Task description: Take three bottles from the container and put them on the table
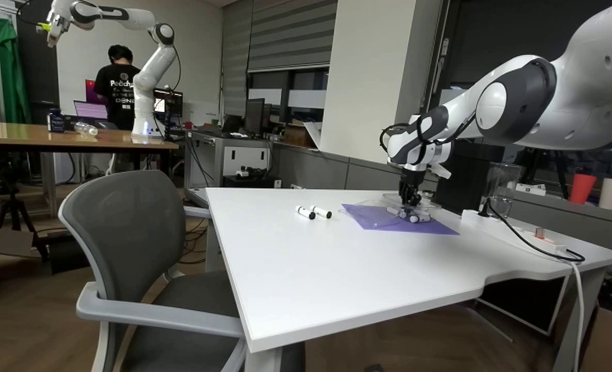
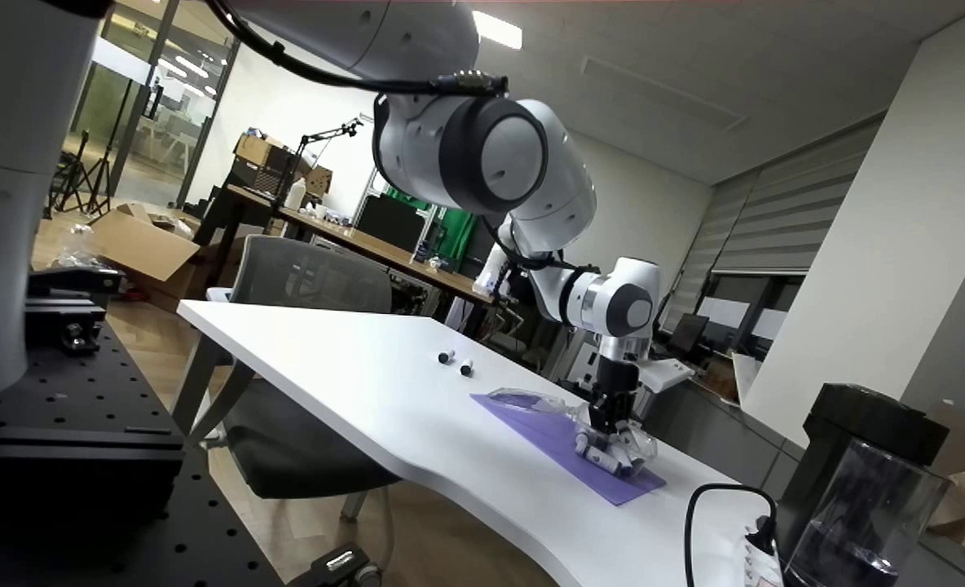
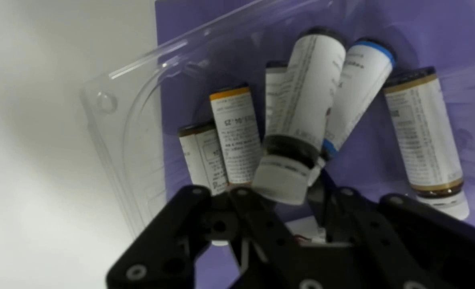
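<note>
The cylindrical white-labelled bottle (image 3: pixel 301 108) slants across a blue-banded white bottle (image 3: pixel 360 88) in the clear plastic container (image 3: pixel 149 58), its white cap (image 3: pixel 281 180) between the fingers of my black gripper (image 3: pixel 291 196); whether they clamp it I cannot tell. Its long axis runs away from me, so a cap-first lift looks right.

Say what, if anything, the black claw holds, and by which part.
Can't be told: firm contact isn't clear. If anything, a white-labelled cylindrical bottle by its white cap, which shows between the sides of the claw.
</note>
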Robot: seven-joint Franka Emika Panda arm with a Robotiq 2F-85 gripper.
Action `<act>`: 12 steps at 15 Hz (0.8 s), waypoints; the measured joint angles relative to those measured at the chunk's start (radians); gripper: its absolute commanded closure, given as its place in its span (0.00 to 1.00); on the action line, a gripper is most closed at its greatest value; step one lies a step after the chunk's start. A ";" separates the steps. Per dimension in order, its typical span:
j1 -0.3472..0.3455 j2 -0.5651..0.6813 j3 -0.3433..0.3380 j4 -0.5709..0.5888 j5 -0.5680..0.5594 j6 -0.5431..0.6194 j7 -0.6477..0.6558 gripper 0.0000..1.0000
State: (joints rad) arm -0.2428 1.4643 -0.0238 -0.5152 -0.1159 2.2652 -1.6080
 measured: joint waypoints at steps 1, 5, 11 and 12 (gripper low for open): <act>0.001 -0.001 0.000 0.001 0.000 0.000 0.000 1.00; 0.009 -0.002 0.000 0.012 0.000 0.000 0.002 0.99; 0.029 -0.003 -0.003 0.062 -0.001 -0.004 0.006 0.62; 0.031 -0.003 -0.007 0.069 -0.001 -0.005 0.011 0.56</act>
State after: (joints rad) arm -0.2118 1.4618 -0.0306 -0.4463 -0.1169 2.2607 -1.5972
